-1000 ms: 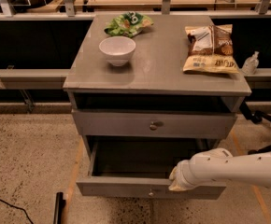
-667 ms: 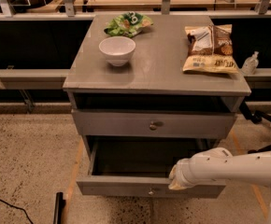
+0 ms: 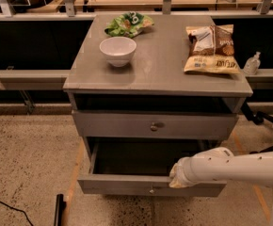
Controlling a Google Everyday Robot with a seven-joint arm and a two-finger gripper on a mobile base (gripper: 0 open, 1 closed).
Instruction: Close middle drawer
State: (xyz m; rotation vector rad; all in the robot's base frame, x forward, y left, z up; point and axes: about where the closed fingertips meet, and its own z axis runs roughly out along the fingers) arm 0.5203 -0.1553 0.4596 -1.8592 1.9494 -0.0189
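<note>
As seen from my console, left to right. On the speckled floor [image 3: 28, 154] a thin dark cable [image 3: 0, 202] crosses the lower left corner. A short black bar [image 3: 59, 212] stands at the bottom edge, just left of the cabinet.

The grey cabinet [image 3: 160, 74] fills the middle. Near the back left corner of its top lies a green bag [image 3: 128, 24]. Just in front of that sits a white bowl [image 3: 118, 50], upright.

Under the top there is a dark slot, then the upper drawer [image 3: 117, 125]. Its grey front carries one small round upper knob [image 3: 155, 125] at the centre.

Below it is the middle drawer [image 3: 113, 184], a grey wooden box, deep and dark inside, standing well out of the cabinet toward me. Its front is a flat, plain grey panel across the lower part of the view. A small round metal knob [image 3: 151, 190] sits at mid-width, near the panel's bottom edge.

Toward the back right corner of the cabinet top a brown and yellow chip bag [image 3: 211, 48] lies flat. Beyond the cabinet's right edge a small clear bottle [image 3: 252, 64] stands on a ledge.

The white arm [image 3: 242, 167] enters from the right edge. Its gripper [image 3: 175, 177] is at the top edge of the middle drawer's front panel, right of the metal knob. I cannot tell whether it is touching the panel or just beside it, but the gripper is opening.
</note>
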